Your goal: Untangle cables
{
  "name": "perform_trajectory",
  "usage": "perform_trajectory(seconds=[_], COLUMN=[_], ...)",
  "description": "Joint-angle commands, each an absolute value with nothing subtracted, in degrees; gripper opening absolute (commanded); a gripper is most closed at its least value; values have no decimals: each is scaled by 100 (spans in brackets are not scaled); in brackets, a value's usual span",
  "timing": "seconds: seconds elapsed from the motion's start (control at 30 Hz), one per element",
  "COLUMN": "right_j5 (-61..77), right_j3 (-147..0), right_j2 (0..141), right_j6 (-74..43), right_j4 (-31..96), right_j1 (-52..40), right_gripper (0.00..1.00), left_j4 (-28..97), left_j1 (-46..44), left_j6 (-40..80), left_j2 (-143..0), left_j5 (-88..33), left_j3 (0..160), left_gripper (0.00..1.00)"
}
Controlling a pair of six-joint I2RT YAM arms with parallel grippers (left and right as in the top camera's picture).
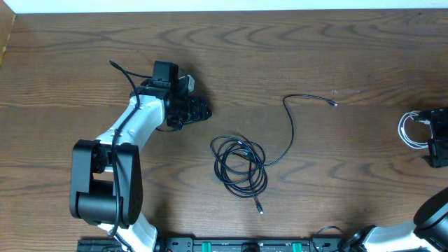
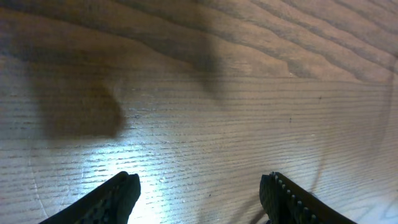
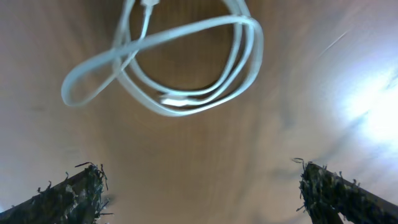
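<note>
- My left fingers (image 1: pixel 201 110) stand partly open over bare counter (image 1: pixel 336 42) just left of the middle. Nothing is between them, but the black cable lies near them.
- My right fingers (image 1: pixel 435 138) are spread as wide as they go at the right edge, with nothing in them.
- The white cable (image 1: pixel 408 131) lies on the counter just ahead of my right fingers. As far as I can see, it is untouched.
- The white cable is off by itself, well apart from the black cable (image 1: pixel 240 164), so I judge the sorting of one from the other done.
- In the right wrist view the white cable is looped in a few turns, with one loop crossing the rest. I judge it has not yet been opened out.
- The black cable sits mid-counter, wound into a coil of several turns. One end trails away to the far right and ends in a small plug, and another plug pokes out on the near side.
- I cannot tell whether that coil is one cord or more.
- My reading is that most of the work is left. The black coil needs pulling open and laying out, and the white loops need freeing.
</note>
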State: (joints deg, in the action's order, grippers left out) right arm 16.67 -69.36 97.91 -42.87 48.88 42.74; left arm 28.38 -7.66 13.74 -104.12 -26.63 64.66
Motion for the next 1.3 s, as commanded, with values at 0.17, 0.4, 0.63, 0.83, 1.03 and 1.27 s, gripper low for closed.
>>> perform_trajectory(seconds=[0.17, 0.4, 0.63, 0.83, 1.03, 1.27], right_j5=[3116, 1621, 1658, 1562, 1531, 1531], right_j3=[-6919, -6836, -6545, -6228, -6018, -6018], right_j2=[9821, 9821, 9824, 9824, 9824, 9821], right_j6=[-3975, -3389, -2891, -2602, -2604, -2604], right_j4=[4901, 5273, 5177, 5100, 5120, 5070], right_j1=[4744, 4421, 3376, 2250, 1667, 1592], right_gripper=[99, 97, 98, 99, 99, 99], left_j4=[2897, 2884, 2893, 2906, 2910, 2923], left_j1=[-757, -757, -757, -757, -757, -757], left_j6=[1428, 1426, 1426, 1426, 1424, 1424], left_j2=[-10471, -10471, -10471, -10471, -10471, -10471], left_j5=[-2650, -2646, -2646, -2646, -2624, -2624], left_j3=[6399, 6399, 6396, 6396, 6399, 6396], left_gripper=[67, 67, 67, 68, 68, 69])
